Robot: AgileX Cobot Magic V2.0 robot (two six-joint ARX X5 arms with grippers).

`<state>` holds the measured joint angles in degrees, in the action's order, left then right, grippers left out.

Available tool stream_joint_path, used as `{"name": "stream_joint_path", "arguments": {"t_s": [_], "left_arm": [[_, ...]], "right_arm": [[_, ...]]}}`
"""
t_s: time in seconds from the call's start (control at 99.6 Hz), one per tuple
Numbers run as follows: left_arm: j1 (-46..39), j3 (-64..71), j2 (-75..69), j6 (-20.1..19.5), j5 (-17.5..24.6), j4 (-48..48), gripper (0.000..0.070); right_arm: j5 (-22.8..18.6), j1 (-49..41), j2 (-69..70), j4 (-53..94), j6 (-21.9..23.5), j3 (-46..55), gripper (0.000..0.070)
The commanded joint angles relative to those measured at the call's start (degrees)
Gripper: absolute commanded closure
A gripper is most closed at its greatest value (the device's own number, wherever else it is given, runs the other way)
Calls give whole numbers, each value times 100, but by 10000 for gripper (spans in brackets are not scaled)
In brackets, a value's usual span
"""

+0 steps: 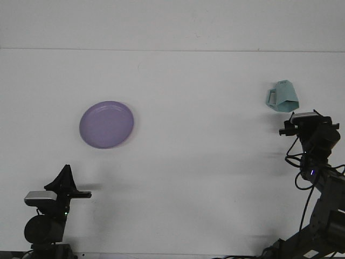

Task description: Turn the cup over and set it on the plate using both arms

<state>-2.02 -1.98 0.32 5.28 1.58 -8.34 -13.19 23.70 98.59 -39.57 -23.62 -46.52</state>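
A white tabletop [205,162] fills nearly the whole frame, with a paler band of wall along the top edge; a round purple plate [107,124] lies flat on it in the left half, a little above the middle height; the pale green cup [282,96] sits in the upper right of the frame, well apart from the plate, tipped on its side with its faceted body angled and its handle on the left; the right gripper [307,120] is reached up along the right edge, its dark head with a silver block on top just below the cup and slightly to the right, close to the cup's lower edge, though whether it touches the cup cannot be told from this view; its black arm and loose cables run down toward the lower right corner; its fingers are spread wide apart, one showing at each side of the head; the left gripper [66,178] rests low in the lower left corner, well below the plate, its dark tip pointing upward above a silver block and round black base; its fingers meet in a single point, holding nothing.
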Motion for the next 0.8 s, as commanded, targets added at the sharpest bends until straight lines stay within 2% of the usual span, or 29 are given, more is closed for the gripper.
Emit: {"name": "stream_joint_path", "arguments": {"t_s": [0.0, 0.201, 0.311, 0.502, 0.652, 0.703, 0.793], "left_arm": [[-15, 114, -7, -11, -13, -70, 688], [-15, 114, -7, -28, -13, -74, 688], [-15, 114, -7, -28, -13, -72, 688], [-15, 114, -7, -33, -13, -68, 688], [-15, 114, -7, -201, -13, -74, 688], [-17, 114, -7, -201, -13, -74, 688], [-15, 114, -7, -199, -13, -74, 688]], "right_arm": [[-57, 33, 369, -70, -179, -295, 246], [-109, 33, 1126, -70, -363, -988, 246], [-227, 33, 1504, -20, -586, -1381, 246], [-501, 37, 2103, 4, -673, -2107, 246], [-710, 37, 2507, 479, -815, -2719, 249], [-789, 37, 2573, 490, -815, -2833, 304], [-804, 37, 2621, 501, -837, -2935, 522]]}}
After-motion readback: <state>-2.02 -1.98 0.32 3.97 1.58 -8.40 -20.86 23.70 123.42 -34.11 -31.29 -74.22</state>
